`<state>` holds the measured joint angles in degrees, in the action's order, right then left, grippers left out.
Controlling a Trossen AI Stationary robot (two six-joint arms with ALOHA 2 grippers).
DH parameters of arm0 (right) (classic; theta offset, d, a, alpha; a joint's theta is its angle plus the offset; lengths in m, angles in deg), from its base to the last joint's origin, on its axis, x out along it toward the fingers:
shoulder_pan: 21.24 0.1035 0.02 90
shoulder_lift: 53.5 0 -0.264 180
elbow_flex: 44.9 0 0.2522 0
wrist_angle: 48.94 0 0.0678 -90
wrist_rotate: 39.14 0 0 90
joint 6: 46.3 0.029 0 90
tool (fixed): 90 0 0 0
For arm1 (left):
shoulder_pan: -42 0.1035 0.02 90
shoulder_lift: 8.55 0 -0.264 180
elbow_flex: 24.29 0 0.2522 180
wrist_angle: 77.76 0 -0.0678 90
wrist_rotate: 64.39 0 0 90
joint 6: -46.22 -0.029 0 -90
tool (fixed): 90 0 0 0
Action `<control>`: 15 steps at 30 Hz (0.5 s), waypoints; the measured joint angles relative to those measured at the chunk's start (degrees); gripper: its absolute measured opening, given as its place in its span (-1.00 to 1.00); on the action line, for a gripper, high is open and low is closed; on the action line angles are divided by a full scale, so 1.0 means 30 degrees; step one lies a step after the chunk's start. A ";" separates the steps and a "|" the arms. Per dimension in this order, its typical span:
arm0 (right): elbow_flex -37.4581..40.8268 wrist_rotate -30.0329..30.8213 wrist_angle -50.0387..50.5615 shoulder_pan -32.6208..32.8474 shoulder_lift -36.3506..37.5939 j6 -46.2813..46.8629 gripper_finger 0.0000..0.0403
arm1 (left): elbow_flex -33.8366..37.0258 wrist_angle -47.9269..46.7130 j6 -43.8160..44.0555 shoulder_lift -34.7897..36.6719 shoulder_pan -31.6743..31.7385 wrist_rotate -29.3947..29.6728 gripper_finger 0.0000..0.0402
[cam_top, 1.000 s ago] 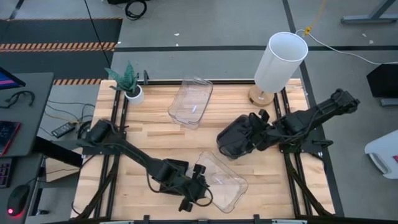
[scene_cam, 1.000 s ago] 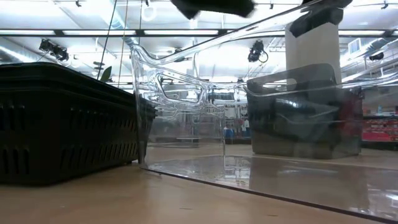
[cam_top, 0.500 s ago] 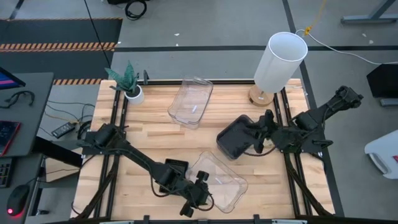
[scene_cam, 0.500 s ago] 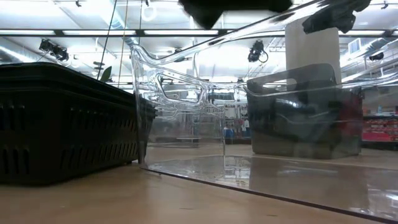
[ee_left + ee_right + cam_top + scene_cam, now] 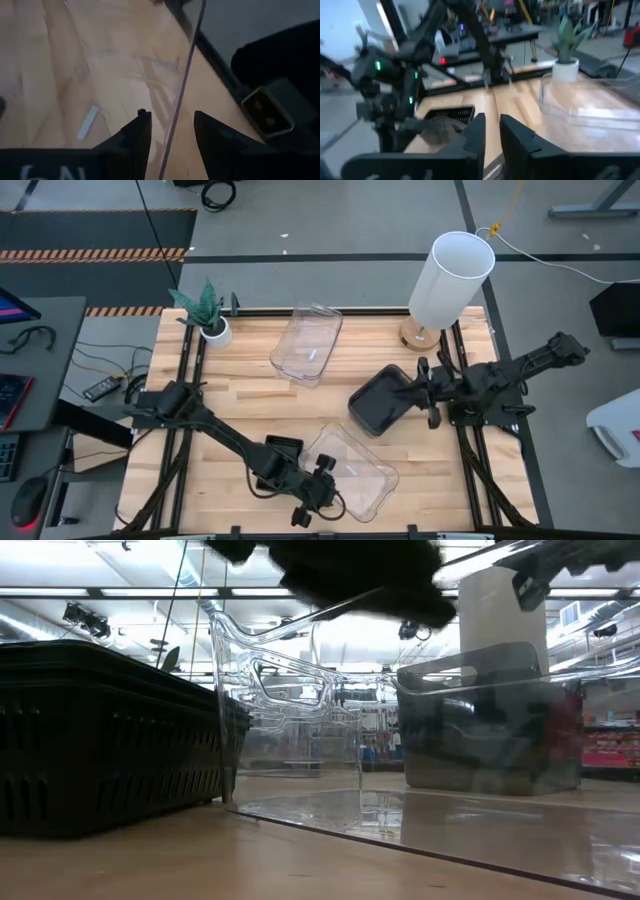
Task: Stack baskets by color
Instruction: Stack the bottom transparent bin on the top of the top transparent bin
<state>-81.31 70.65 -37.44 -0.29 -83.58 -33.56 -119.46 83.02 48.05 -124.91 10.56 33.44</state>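
Clear plastic near the wooden table's point(image 5: 240, 380) front edge: a clear basket point(image 5: 360, 475), its wall between the spread, unclamped fingers point(image 5: 136, 137) of the left gripper point(image 5: 322, 492). Black mesh tray point(image 5: 283, 448) half hidden beneath that arm. Right gripper point(image 5: 428, 392) beside the smoky grey basket point(image 5: 378, 402), fingers point(image 5: 475, 137) narrowly parted, empty. Dark blur overhead in the low view; bright workshop beyond.

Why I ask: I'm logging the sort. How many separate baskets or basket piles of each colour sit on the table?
Clear rectangular plastic bins: 2
Smoky dark grey plastic bin: 1
Black mesh plastic tray: 1
Total: 4. Whether any of them is several nested together cannot be told.
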 joint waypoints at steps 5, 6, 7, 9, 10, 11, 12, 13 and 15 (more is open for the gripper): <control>0.2058 -0.0641 -0.1543 -0.0650 0.2357 -0.0264 -0.82 | 0.0001 -0.0722 -0.0371 -0.0359 0.0004 0.0001 -0.33; 0.2371 -0.0615 -0.1794 -0.0684 0.2762 -0.0318 -0.84 | 0.0000 -0.0676 -0.0483 -0.0477 0.0046 0.0007 -0.35; 0.2691 -0.0581 -0.2001 -0.0705 0.3127 -0.0431 -0.85 | 0.0000 -0.0659 -0.0510 -0.0552 0.0105 0.0018 -0.38; 0.3260 -0.0498 -0.2686 -0.0700 0.3581 -0.0822 -0.87 | 0.0007 -0.1196 -0.0574 -0.0590 0.0175 0.0107 -0.44; 0.3524 -0.0494 -0.2846 -0.0700 0.3774 -0.0968 -0.88 | 0.0015 -0.1377 -0.0779 -0.0608 0.0245 0.0146 -0.48; 0.3753 -0.0488 -0.2806 -0.0700 0.3956 -0.1146 -0.89 | -0.0004 -0.1533 -0.0944 -0.0654 0.0308 0.0155 -0.52; 0.3900 -0.0488 -0.2789 -0.0700 0.4037 -0.1244 -0.89 | -0.0015 -0.1891 -0.0998 -0.0684 0.0367 0.0156 -0.57; 0.4000 -0.0488 -0.2849 -0.0700 0.4070 -0.1271 -0.89 | 0.0002 -0.2328 -0.1000 -0.0716 0.0384 0.0156 -0.63; 0.4161 -0.0488 -0.2800 -0.0700 0.4153 -0.1255 -0.88 | 0.0015 -0.2578 -0.1263 -0.0735 0.0430 0.0141 -0.76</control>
<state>-68.82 69.19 -45.84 -2.39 -71.12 -37.32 -119.41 75.28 44.26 -127.11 11.85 33.87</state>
